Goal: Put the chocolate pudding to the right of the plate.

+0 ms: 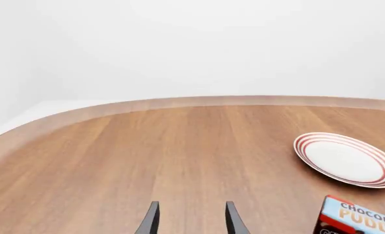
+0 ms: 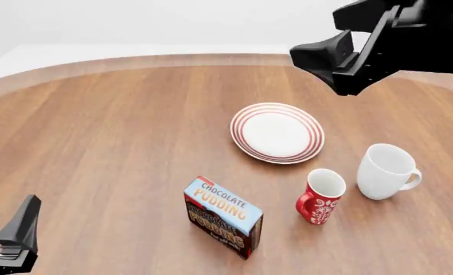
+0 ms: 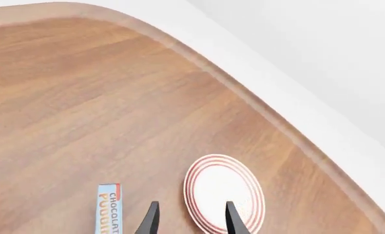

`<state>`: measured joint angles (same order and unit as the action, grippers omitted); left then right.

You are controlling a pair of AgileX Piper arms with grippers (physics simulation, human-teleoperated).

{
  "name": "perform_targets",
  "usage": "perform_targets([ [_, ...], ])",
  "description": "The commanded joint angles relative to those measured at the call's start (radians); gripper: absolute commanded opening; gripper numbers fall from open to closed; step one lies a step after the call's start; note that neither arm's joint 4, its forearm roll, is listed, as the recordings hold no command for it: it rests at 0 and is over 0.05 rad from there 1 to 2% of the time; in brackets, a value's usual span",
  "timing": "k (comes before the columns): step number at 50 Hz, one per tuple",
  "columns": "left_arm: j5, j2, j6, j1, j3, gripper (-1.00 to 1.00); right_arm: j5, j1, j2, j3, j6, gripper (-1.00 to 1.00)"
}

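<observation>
The chocolate pudding (image 2: 222, 215) is a small carton with a light blue top, lying flat on the wooden table near the front. In the left wrist view the chocolate pudding (image 1: 360, 218) lies off to the side of the fingers. The plate (image 2: 277, 132), white with red rings, rests behind it toward the right. My left gripper (image 1: 192, 222) is open and empty, low at the front left, well left of the carton. My right gripper (image 3: 191, 222) is open and empty, held high over the far right, looking down on the plate (image 3: 225, 193) and the carton (image 3: 109, 208).
A red patterned mug (image 2: 320, 196) stands just right of the carton, below the plate. A plain white mug (image 2: 387, 171) stands right of the red one. The table's curved far edge (image 2: 173, 59) runs along the back. The right arm (image 2: 387, 37) hangs over the far right.
</observation>
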<state>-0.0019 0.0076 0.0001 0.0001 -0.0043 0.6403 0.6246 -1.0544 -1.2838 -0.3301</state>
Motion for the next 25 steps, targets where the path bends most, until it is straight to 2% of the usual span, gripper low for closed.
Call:
perform_targets([
  [1, 0.000, 0.000, 0.000, 0.000, 0.000, 1.00, -0.006, 0.020, -0.024, 0.049, -0.007, 1.00],
  [2, 0.000, 0.000, 0.000, 0.000, 0.000, 1.00, -0.002, 0.027, -0.028, 0.046, 0.007, 1.00],
  [25, 0.000, 0.000, 0.000, 0.000, 0.000, 1.00, -0.087, 0.047, -0.074, 0.153, 0.012, 1.00],
])
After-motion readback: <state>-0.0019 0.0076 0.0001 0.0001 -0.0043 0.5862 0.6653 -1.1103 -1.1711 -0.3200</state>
